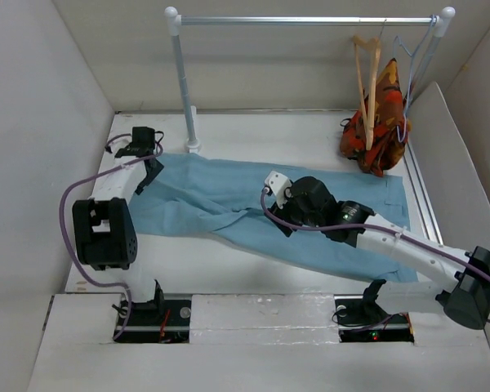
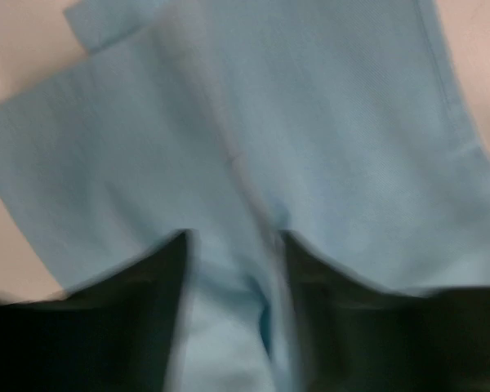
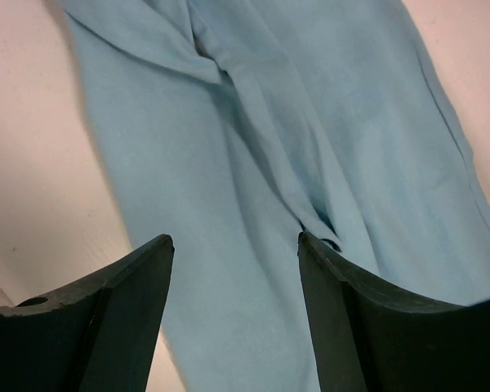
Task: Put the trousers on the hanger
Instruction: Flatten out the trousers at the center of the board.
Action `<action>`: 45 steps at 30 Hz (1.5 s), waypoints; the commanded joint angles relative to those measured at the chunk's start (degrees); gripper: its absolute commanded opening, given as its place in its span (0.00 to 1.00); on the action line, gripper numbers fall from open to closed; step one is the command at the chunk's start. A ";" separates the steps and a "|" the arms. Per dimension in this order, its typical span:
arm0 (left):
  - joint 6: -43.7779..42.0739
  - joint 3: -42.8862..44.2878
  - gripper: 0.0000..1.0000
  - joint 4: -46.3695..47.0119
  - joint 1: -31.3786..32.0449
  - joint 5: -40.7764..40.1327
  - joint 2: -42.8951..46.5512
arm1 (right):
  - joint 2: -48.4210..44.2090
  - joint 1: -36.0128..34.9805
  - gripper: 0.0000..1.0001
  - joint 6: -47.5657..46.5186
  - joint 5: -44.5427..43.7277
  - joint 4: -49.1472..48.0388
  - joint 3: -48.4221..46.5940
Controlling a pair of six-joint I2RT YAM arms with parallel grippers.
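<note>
Trousers: the trousers lie flat on the table, stretching from 9 o'clock to 4 o'clock.
Hanger: the hanger hangs on the rail at 1 o'clock, beside an orange-red garment and well apart from the trousers.
Step, as judged: opening the left gripper above the cloth.
Method advised: lower onto the raised centre seam, gather a thick fold, and close both grippers level so that nothing slips.
Right gripper: spread wide and holding nothing, poised over the seam.
Left gripper: at the 9 o'clock edge, with fingers apart and cloth between them. The view is blurred, so I cannot tell whether they touch it.
</note>
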State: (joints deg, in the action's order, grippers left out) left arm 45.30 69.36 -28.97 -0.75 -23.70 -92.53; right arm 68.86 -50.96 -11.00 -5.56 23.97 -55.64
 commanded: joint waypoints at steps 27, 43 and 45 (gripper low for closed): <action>-3.99 -22.96 0.67 8.84 -30.27 18.87 11.86 | -21.03 3.67 0.49 6.34 4.07 8.37 8.78; -2.76 -21.73 0.00 15.35 -29.66 21.42 1.65 | -28.17 20.44 0.54 9.41 3.89 21.28 5.98; -3.63 -20.94 0.00 14.12 -29.66 20.89 4.53 | -27.29 23.00 0.59 9.51 5.12 22.35 6.42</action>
State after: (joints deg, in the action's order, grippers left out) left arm 42.74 47.70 -13.45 -30.72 -3.25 -89.69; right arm 41.25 -30.89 -3.09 -1.02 43.22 -46.96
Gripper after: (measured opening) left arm 0.007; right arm 0.576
